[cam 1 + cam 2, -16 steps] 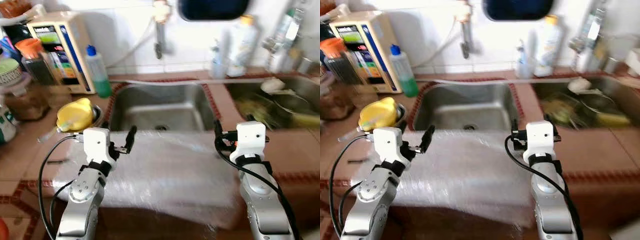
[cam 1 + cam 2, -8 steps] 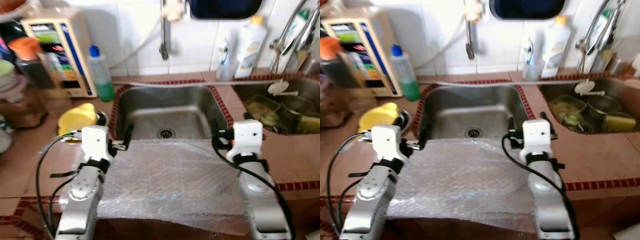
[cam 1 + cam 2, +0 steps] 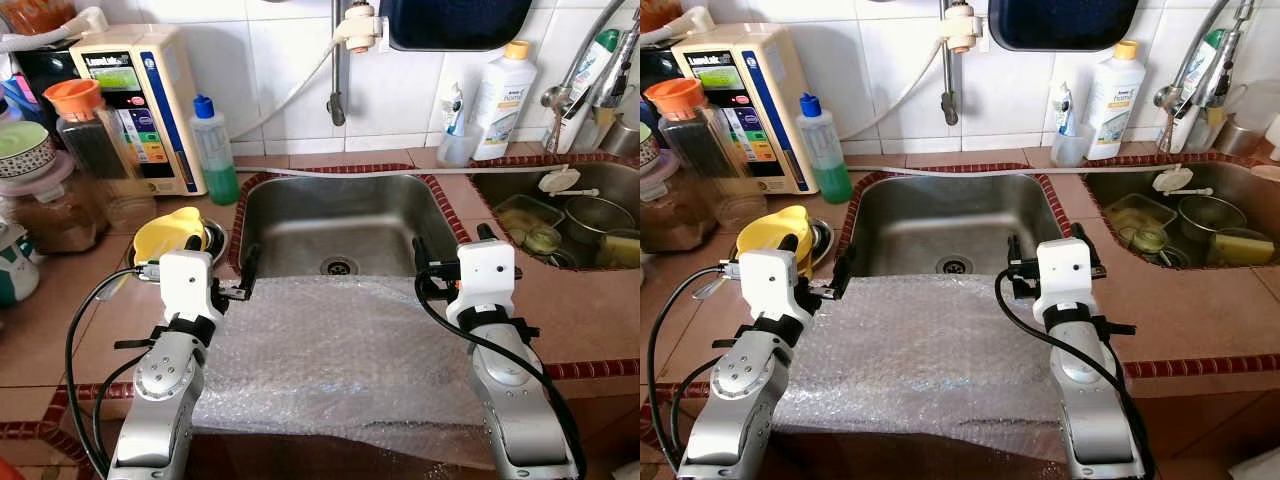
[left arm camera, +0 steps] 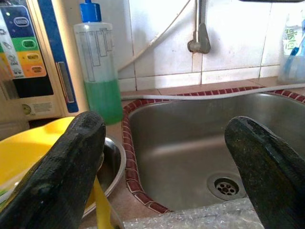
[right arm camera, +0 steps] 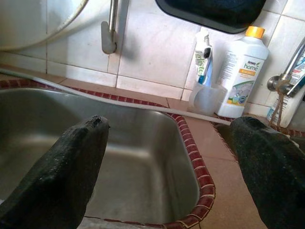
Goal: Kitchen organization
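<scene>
Tiled in brown with red edging, the counter (image 3: 70, 330) carries a steel sink (image 3: 335, 225) set into it; a sheet of bubble wrap (image 3: 340, 355) lies flat on the counter, its far edge at the sink's near rim and its near edge hanging over the counter front.

Left gripper (image 3: 245, 282): jaws parted and empty, poised just above the sheet's far left corner; the wrist view shows that edge directly below and between the jaws. Right gripper (image 3: 448, 252): jaws parted and empty, at the far right corner; whether either touches the sheet cannot be told.

Handling judgement: the sheet is very light, limp and slippery; it will sag, fold and drift if lifted by one point; take hold at both far corners together, pinching a full edge so the film does not slide out.

Containers beyond and outboard of the left jaws: a clear bottle (image 3: 216, 152) roughly a third full of green liquid; a yellow cup (image 3: 166, 233) resting in a small metal bowl; jars of dark contents. Beyond the right jaws: a white detergent bottle (image 3: 502, 96); a clear cup (image 3: 457, 148) holding a toothpaste tube; a second basin (image 3: 575, 215) with unwashed dishes.
</scene>
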Motion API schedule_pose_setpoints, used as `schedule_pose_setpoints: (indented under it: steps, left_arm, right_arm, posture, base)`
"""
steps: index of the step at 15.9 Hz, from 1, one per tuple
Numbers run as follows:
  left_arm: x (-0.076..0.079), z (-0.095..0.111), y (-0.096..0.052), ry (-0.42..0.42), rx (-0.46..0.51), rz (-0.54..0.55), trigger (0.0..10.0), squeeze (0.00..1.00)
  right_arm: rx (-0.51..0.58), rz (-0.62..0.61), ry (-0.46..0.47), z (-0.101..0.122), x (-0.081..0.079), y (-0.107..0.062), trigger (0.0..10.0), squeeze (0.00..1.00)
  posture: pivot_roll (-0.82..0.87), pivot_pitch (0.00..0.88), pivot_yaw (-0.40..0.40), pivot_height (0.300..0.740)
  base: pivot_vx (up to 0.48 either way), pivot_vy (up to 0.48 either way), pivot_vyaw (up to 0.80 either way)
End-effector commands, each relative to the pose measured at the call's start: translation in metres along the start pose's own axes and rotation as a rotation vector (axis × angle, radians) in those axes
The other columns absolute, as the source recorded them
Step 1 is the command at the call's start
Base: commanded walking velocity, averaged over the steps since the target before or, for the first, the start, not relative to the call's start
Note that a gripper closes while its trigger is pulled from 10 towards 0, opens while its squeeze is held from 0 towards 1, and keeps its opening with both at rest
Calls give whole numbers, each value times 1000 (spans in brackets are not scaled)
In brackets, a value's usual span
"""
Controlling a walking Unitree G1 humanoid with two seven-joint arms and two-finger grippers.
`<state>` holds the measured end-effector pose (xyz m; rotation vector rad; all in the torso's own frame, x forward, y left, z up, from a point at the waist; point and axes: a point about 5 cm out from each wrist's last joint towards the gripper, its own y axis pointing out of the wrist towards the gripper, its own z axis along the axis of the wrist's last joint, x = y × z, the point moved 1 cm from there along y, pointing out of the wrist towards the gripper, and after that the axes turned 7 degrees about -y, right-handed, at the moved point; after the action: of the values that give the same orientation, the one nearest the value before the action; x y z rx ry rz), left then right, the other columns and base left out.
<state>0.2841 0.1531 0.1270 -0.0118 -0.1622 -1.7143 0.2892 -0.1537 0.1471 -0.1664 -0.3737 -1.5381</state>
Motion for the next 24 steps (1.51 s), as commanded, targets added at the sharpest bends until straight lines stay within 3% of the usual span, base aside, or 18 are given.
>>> schedule_pose_setpoints:
  steps: [1,5,15,21,24]
  left_arm:
    - [-1,0,2,4,-5,-2,10000,0]
    - [0,0,3,5,-6,-6,10000,0]
    - [0,-4,0,-6,-22,-2,10000,0]
    - [-2,-3,0,-6,-7,11,10000,0]
    - [-1,-3,0,-6,-7,7,10000,0]
  right_arm:
    - [9,-5,-4,3,0,2,10000,0]
    - [13,-7,-3,3,0,2,10000,0]
    - [8,0,-9,2,0,1,10000,0]
    - [11,0,-13,2,1,0,10000,0]
    - [19,-5,-20,4,0,1,10000,0]
  posture:
    - [-24,9,54,740]
    - [-23,3,53,740]
    - [-25,11,53,740]
    - [-25,13,57,740]
    - [-21,11,55,740]
  base:
    - [0,0,0]
    - [0,0,0]
    - [0,-353,0]
    - [0,0,0]
    - [0,0,592]
